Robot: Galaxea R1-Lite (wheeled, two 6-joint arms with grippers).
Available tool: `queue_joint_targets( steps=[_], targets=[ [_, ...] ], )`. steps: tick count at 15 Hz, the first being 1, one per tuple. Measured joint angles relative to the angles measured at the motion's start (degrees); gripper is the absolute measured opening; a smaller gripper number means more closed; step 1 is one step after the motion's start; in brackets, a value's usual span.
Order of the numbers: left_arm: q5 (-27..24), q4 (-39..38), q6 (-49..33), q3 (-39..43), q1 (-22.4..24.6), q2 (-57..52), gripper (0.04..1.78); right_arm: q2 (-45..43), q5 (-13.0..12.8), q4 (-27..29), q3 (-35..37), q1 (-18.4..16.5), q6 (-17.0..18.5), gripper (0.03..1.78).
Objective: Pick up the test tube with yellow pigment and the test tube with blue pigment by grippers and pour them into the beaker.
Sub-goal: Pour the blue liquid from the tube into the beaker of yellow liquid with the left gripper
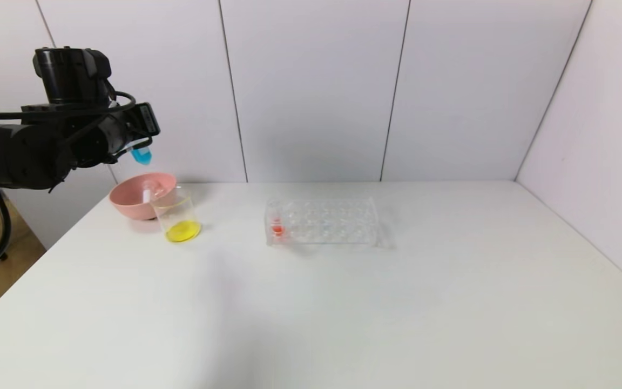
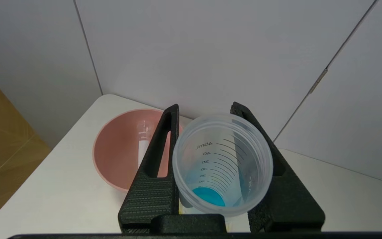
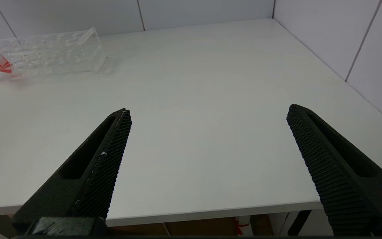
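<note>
My left gripper [image 1: 146, 125] is shut on the test tube with blue pigment [image 1: 141, 156] and holds it high above the back left of the table, above the beaker and the pink bowl. In the left wrist view the gripper [image 2: 205, 109] grips the tube [image 2: 222, 166] on both sides, and blue liquid sits at its bottom. The beaker [image 1: 181, 219] stands on the table with yellow liquid in it, touching the bowl. A clear tube with a whitish patch [image 1: 148, 190] lies in the bowl, with no yellow liquid showing. My right gripper [image 3: 209, 111] is open and empty above the table's front right.
The pink bowl [image 1: 127, 202] stands at the back left, also in the left wrist view [image 2: 118, 156]. A clear tube rack [image 1: 322, 221] stands mid-table and holds a red-liquid tube [image 1: 277, 229] at its left end. White walls close the back and right.
</note>
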Motion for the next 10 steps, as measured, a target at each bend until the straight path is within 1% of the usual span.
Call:
queue_joint_targets(
  steps=[2, 6, 10],
  targets=[
    [-1.8, 0.1, 0.2, 0.4, 2.5, -0.4, 0.55, 0.0, 0.0, 0.0, 0.0, 0.0, 0.0, 1.71],
    [-7.8, 0.1, 2.4, 3.0, 6.8, -1.7, 0.55, 0.0, 0.0, 0.0, 0.0, 0.0, 0.0, 1.71],
    [-17.0, 0.0, 5.8, 5.1, 13.1, -3.1, 0.55, 0.0, 0.0, 0.0, 0.0, 0.0, 0.0, 1.71]
  ],
)
